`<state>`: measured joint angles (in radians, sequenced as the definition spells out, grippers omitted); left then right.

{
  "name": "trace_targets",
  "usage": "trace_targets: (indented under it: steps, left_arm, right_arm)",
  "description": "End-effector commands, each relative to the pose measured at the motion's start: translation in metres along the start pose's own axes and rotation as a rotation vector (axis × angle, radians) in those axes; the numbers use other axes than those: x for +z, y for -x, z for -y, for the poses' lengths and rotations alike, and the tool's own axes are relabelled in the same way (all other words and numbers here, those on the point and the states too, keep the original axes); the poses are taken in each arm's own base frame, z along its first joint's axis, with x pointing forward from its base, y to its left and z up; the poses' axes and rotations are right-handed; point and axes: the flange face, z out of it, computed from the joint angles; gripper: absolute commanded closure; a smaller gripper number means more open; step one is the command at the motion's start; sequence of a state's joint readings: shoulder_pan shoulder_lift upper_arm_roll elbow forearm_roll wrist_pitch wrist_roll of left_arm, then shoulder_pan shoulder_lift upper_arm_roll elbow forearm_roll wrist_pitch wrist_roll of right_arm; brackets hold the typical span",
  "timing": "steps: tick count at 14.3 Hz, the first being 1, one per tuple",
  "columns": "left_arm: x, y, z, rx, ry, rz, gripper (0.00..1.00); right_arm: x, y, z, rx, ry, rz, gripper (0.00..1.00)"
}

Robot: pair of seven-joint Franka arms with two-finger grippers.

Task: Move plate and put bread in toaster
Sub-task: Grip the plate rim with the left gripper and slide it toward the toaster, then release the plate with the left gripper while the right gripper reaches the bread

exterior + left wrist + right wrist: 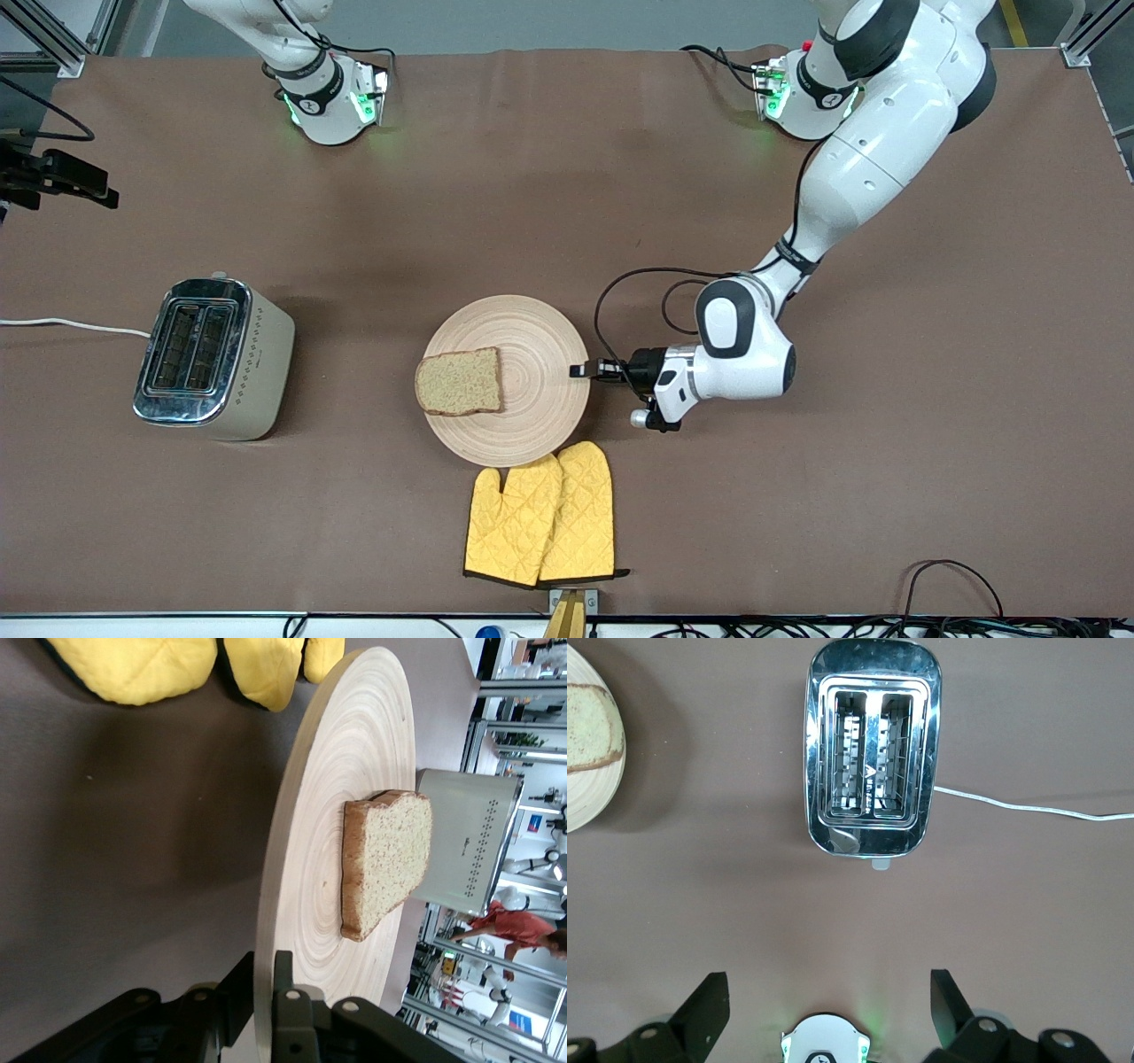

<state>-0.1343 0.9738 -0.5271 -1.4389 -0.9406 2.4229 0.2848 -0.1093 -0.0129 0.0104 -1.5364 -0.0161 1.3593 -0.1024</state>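
There, brown wholegrain bread [459,382] on grooved wooden plate [532,416]

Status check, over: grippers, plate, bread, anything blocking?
Left gripper shut on plate rim. Right gripper open high above table. Bread on plate. Oven mitts lie below plate's near edge.

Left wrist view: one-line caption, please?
Left gripper shut on the plate rim, bread lying on it, toaster ahead.

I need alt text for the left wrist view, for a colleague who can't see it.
The left pincer is shut on the rim of the plate, which carries the bread near its far edge. The toaster stands past the plate's other edge, and yellow oven mitts lie on the brown table beside the plate.
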Motion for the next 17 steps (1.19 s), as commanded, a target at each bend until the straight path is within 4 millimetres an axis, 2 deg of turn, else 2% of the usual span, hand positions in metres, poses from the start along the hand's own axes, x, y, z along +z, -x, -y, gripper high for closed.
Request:
trace_targets:
  steps: [1, 6, 11, 13, 14, 15, 16, 17]
  left_arm:
    - [0.005, 0.0, -0.01, -0.014, 0.026, -0.019, 1.0]
    - [0.013, 0.003, -0.002, 0.063, -0.005, -0.06, 0.99]
    - [0.029, 0.022, 0.011, 0.079, -0.039, -0.038, 0.99]
    - [0.032, 0.026, 0.015, 0.073, -0.044, -0.027, 0.94]
    - [0.032, 0.028, 0.016, 0.072, -0.047, -0.026, 0.88]
    - [0.032, 0.028, 0.015, 0.074, -0.047, -0.024, 0.76]
    - [0.031, 0.028, 0.016, 0.073, -0.047, -0.025, 0.49]
    - [0.027, 0.026, 0.017, 0.074, -0.048, -0.029, 0.02]
  right_arm:
    - [0.0, 0.004, -0.007, 0.007, -0.013, -0.007, 0.0]
    - [0.0, 0.001, -0.009, 0.015, -0.013, -0.026, 0.0]
    - [0.001, 0.0, -0.008, 0.012, -0.012, -0.034, 0.0]
    - [0.021, -0.008, -0.002, 0.005, -0.014, -0.025, 0.0]
    - [0.03, -0.012, 0.008, -0.01, -0.035, -0.033, 0.0]
    - [0.035, -0.015, 0.016, -0.022, -0.06, -0.046, 0.0]
    - [0.045, -0.02, 0.022, -0.026, -0.08, -0.052, 0.0]
    - [0.054, -0.026, 0.03, -0.033, -0.113, -0.071, 0.0]
